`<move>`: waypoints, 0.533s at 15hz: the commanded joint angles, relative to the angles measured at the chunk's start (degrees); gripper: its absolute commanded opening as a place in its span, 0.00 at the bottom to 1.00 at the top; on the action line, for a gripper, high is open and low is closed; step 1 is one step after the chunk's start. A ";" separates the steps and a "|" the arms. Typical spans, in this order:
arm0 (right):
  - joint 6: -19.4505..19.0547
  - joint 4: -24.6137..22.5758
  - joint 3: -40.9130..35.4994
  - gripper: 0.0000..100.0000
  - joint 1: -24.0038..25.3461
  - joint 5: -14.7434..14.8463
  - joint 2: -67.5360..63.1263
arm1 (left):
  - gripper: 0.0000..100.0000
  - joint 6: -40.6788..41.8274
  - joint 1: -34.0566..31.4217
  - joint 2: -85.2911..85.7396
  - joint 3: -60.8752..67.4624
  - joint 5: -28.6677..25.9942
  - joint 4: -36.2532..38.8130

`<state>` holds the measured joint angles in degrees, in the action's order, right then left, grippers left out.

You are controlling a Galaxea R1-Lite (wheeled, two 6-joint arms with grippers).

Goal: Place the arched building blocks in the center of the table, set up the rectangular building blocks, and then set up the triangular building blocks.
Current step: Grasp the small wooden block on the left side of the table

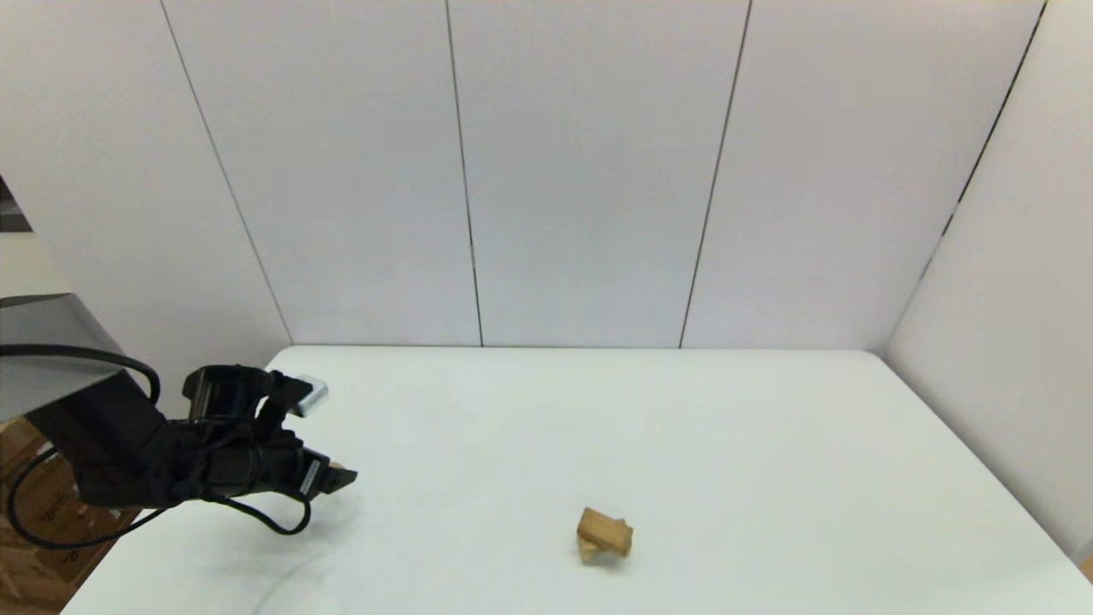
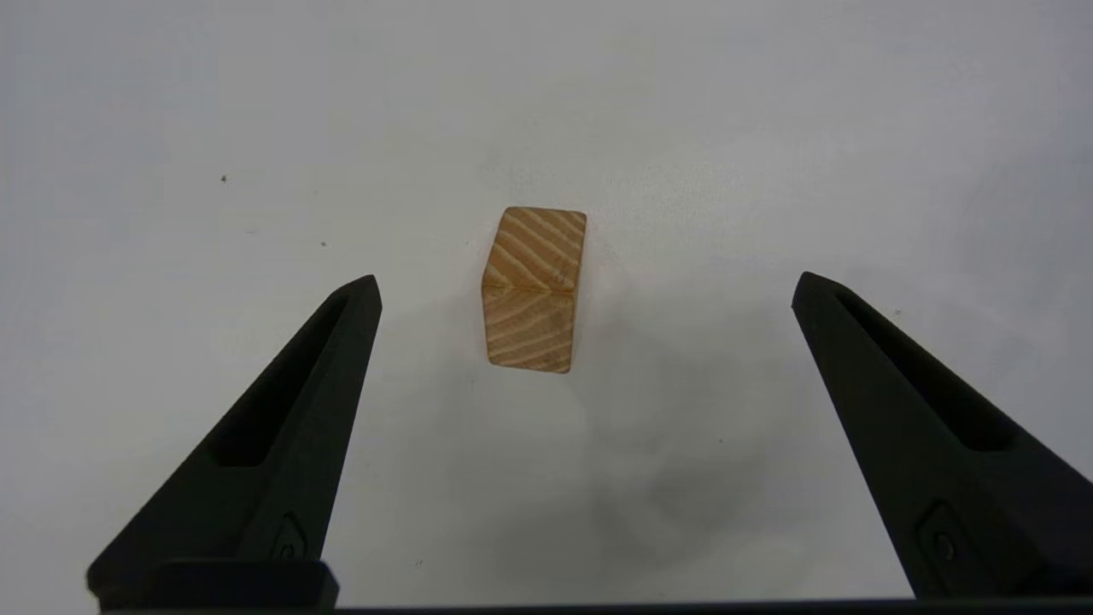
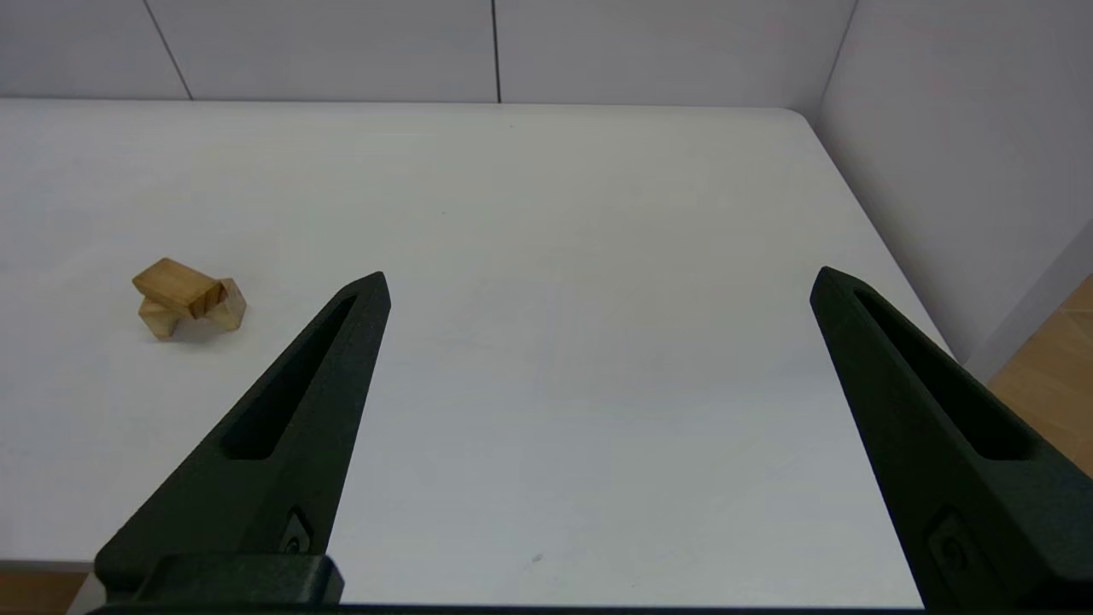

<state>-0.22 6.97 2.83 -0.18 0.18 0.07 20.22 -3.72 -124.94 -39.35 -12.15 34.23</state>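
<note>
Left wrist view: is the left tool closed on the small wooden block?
No. The left tool is wide open, and the small wooden block lies untouched on the table between its fingers.

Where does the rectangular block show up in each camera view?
Head view: the rectangular block lies askew atop the arched block, near-middle of the table.
Left wrist view: not in it; only the triangular block lies ahead of the left gripper, whose jaws are open.
Right wrist view: the rectangular block is atop the arched block.
Shared landmark: the white table.

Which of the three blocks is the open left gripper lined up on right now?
The triangular building block, lying alone on the table ahead of the left gripper. The rectangular block rests on the arched block near the centre.
</note>
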 commanded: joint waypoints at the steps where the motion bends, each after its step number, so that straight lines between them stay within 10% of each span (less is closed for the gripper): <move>1: -0.04 0.06 -0.02 1.00 0.01 -0.01 -0.07 | 1.00 0.08 -0.15 -2.50 -0.29 -0.06 0.22; 8: -0.04 0.06 -0.02 1.00 0.01 -0.01 -0.07 | 1.00 -0.01 -0.85 -3.73 -1.43 -0.06 0.31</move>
<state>-0.24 7.00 2.80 -0.18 0.16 0.07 20.11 -4.21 -128.20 -40.27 -12.15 34.32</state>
